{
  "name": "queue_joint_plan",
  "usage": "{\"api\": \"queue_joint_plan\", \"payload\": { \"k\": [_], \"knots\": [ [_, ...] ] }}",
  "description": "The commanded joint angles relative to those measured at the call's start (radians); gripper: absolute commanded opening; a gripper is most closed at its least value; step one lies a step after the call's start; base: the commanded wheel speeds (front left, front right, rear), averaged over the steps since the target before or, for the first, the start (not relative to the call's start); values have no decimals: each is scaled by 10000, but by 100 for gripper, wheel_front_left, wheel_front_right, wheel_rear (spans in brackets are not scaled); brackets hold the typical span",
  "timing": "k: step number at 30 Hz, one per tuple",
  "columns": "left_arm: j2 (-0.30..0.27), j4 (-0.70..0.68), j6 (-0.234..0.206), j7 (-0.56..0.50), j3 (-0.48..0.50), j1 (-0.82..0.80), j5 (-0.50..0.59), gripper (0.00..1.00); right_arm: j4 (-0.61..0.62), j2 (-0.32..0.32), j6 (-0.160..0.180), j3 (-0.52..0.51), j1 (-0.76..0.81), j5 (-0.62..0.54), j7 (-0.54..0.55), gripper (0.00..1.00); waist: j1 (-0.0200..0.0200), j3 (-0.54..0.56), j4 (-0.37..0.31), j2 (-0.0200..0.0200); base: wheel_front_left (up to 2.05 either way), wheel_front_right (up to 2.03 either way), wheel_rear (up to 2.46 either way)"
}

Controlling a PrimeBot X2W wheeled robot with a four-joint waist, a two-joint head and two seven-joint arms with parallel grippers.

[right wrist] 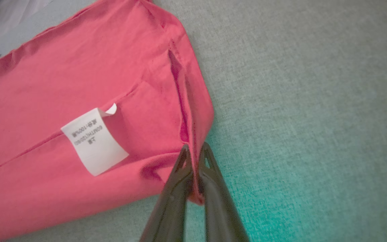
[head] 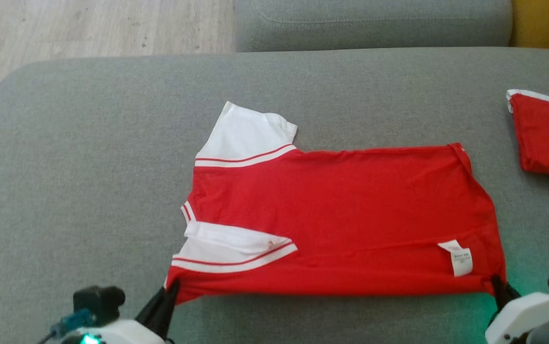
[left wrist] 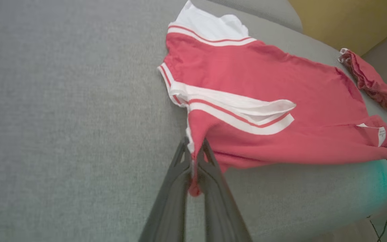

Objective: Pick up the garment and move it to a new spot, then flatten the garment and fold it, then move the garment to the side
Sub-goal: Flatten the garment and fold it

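Observation:
The garment [head: 332,210] is a red shirt with white sleeves and white-striped trim, spread sideways on a grey sofa seat, its near edge folded over with a white label [head: 458,258] showing. My left gripper [head: 173,285] is shut on the near shoulder corner [left wrist: 193,158]. At the near hem corner [right wrist: 195,161], my right gripper [head: 495,281] is shut on the cloth. The far sleeve [head: 246,131] lies flat; the near sleeve [head: 229,246] is folded onto the body.
A second red garment [head: 546,136] lies at the seat's right edge. The grey sofa seat [head: 88,167] has bare room to the left and behind the shirt. Its backrest [head: 374,21] rises at the far side, with wooden floor [head: 88,28] at the far left.

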State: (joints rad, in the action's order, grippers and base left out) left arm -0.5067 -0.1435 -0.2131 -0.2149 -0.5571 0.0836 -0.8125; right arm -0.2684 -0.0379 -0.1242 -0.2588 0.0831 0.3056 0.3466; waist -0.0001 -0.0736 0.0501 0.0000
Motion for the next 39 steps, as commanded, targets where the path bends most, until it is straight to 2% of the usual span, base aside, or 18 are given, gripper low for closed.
{"api": "queue_joint_plan", "payload": {
  "k": [1, 3, 4, 5, 6, 7, 8, 9, 10, 11, 15, 19, 23, 26, 32, 39],
  "knots": [
    [-176, -273, -109, 145, 446, -416, -54, 0, 402, -123, -65, 108, -221, 97, -77, 0, 1, -37, -15, 0, 0, 0, 0],
    [47, -71, -156, 286, 390, -287, -121, 0, 363, -123, -65, 128, -132, 108, -204, 0, 1, -94, -42, 0, 0, 0, 0],
    [130, 90, -182, 355, 337, -270, -77, 0, 332, -123, -65, 158, -108, 99, -269, 6, 1, -117, -59, 0, 0, 0, 0],
    [236, 261, -198, 421, 293, -263, -65, 0, 315, -123, -65, 203, -89, 88, -327, 29, 1, -132, -73, 0, 0, 0, 0],
    [344, 455, -203, 481, 249, -267, -61, 0, 305, -123, -65, 244, -72, 79, -393, 45, 1, -142, -86, 0, 0, 0, 0],
    [434, 660, -189, 519, 191, -283, -50, 0, 303, -123, -65, 265, -66, 80, -468, 87, 1, -151, -104, 0, 0, 0, 0],
    [511, 841, -158, 574, 143, -314, -31, 0, 311, -123, -65, 251, -67, 89, -559, 100, 1, -162, -130, 0, 0, 0, 0],
    [572, 988, -127, 649, 115, -359, 1, 37, 373, -123, -65, 254, -49, -116, -628, 100, 1, -173, -157, 0, 0, 0, 0],
    [599, 1105, -103, 717, 88, -411, 59, 91, 462, -123, -65, 269, -27, -340, -659, 100, 1, -189, -188, 0, 0, 0, 0],
    [620, 1177, -83, 755, 79, -474, 89, 100, 538, -123, -65, 235, -31, -410, -697, 100, 1, -200, -213, 0, 0, 0, 0],
    [367, 1128, -12, 865, 244, -914, 300, 100, 1252, -123, -65, 145, -4, -657, -608, 100, 1, -274, -332, 0, 0, 0, 0],
    [-140, 736, 67, 586, 487, -1694, 527, 100, 2196, -123, -65, 83, -164, -786, -360, 100, 1, -442, -440, 0, 0, 0, 0],
    [-835, 394, 366, -95, 704, -3326, 946, 100, 3187, -123, -65, 207, -798, -1123, 28, 100, 1, -808, -590, 0, 0, 0, 0],
    [-1080, 374, 684, -767, 828, -4960, 1115, 100, 3708, -123, -65, 539, -1502, -1365, 396, 100, 1, -1209, -781, 0, 0, 0, 0],
    [-1220, 1717, 1569, -2069, 677, -7917, 1314, 100, 3973, -123, -65, 1642, -3133, -1455, 739, 100, 1, -2290, -1497, 0, 0, 0, 0],
    [-1268, 3548, 2262, -3318, 187, -9694, 1547, 100, 3910, -123, -65, 2627, -4392, -1288, 722, 100, 1, -3605, -2356, 0, 0, 0, 0]
  ]
}}
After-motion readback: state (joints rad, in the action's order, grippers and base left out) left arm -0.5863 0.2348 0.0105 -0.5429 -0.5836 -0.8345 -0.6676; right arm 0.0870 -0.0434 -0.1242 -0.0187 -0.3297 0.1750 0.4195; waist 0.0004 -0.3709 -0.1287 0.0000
